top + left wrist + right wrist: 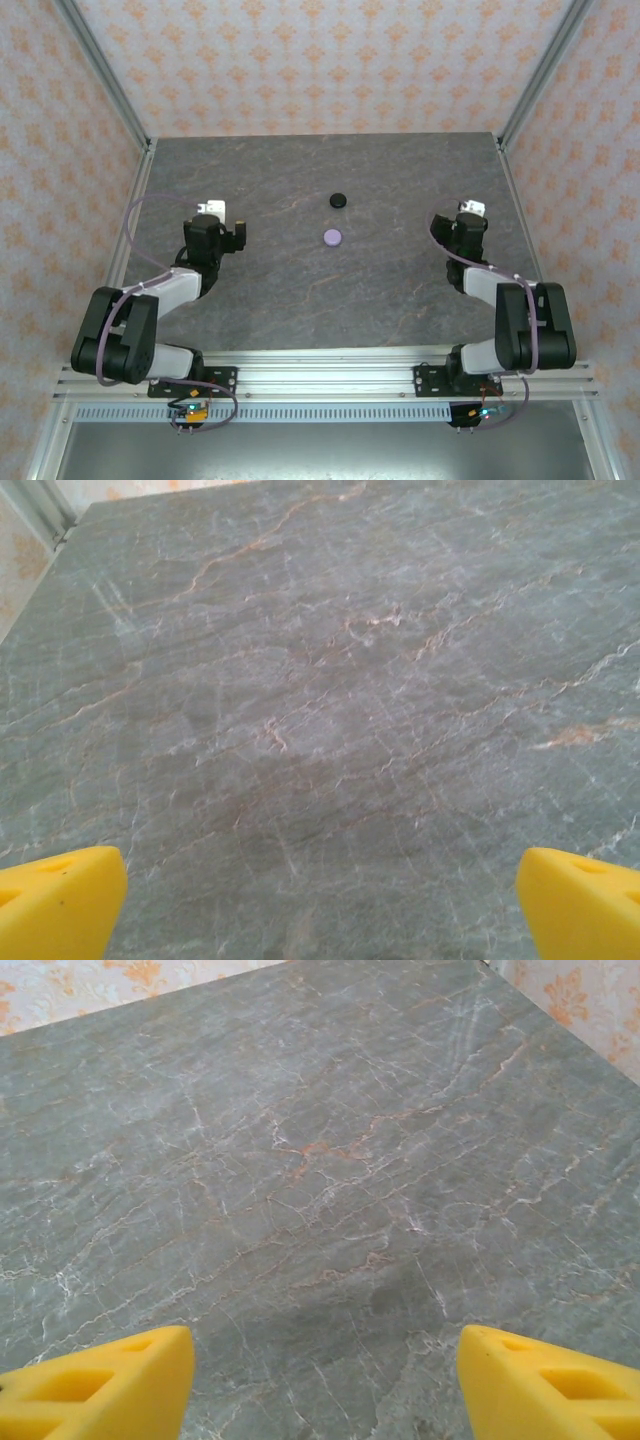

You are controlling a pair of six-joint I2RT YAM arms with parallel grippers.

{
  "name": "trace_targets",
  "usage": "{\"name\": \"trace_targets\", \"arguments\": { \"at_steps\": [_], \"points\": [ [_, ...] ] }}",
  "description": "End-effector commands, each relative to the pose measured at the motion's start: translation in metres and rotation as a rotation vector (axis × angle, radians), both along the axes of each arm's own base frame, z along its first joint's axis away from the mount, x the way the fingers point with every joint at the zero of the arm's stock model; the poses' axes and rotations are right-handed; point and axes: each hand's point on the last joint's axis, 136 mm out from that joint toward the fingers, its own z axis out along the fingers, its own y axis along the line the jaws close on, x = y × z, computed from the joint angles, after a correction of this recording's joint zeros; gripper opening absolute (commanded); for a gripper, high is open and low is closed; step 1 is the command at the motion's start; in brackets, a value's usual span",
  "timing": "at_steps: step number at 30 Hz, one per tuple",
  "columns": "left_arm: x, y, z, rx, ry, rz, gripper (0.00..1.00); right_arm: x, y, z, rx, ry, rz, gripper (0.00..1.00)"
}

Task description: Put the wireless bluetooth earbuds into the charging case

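Near the left edge of the table (250, 300), about midway along it: left gripper (320, 910) hovers low over bare stone, jaws spread to the full with nothing between them. I judge this a parked, ready pose, well apart from the work.

Centre of the table, slightly toward the far edge: lavender case (332, 237), a round disc that looks shut. Just beyond it and not touching is the black case (338, 200), also closed-looking. Both sit mid-table, presumably so either arm can reach them. The earbuds are too small to make out from above — whether they already sit inside the cases I cannot tell.

Near the right edge, level with the left one: right gripper (325, 1390), jaws spread and empty, pointed over bare table toward the far right corner.

Surroundings: patterned walls (300, 60), frame posts (105, 70) at the far corners, cable loops (140, 215) on the arms. The approach to both cases looks open — but a shut case would itself block insertion.
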Motion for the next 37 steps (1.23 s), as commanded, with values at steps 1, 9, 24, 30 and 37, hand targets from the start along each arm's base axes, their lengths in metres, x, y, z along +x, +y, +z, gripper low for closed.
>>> {"name": "trace_targets", "arguments": {
  "at_steps": [1, 9, 24, 30, 37],
  "points": [
    [0.010, -0.002, 0.013, 0.011, -0.099, -0.031, 1.00, 0.007, 0.001, 0.002, 0.000, -0.064, 0.023, 0.71],
    [0.008, 0.009, -0.004, -0.035, -0.161, -0.006, 1.00, 0.006, 0.006, -0.009, -0.004, -0.070, 0.053, 0.73],
    [0.013, 0.025, -0.007, -0.053, -0.109, 0.074, 1.00, 0.008, 0.007, -0.009, -0.018, -0.061, 0.052, 0.99],
    [0.013, 0.025, -0.007, -0.052, -0.108, 0.074, 1.00, 0.008, 0.007, -0.009, -0.019, -0.059, 0.053, 0.99],
    [0.013, 0.025, -0.007, -0.053, -0.110, 0.075, 1.00, 0.006, 0.007, -0.009, -0.019, -0.072, 0.051, 0.99]
  ]
}}
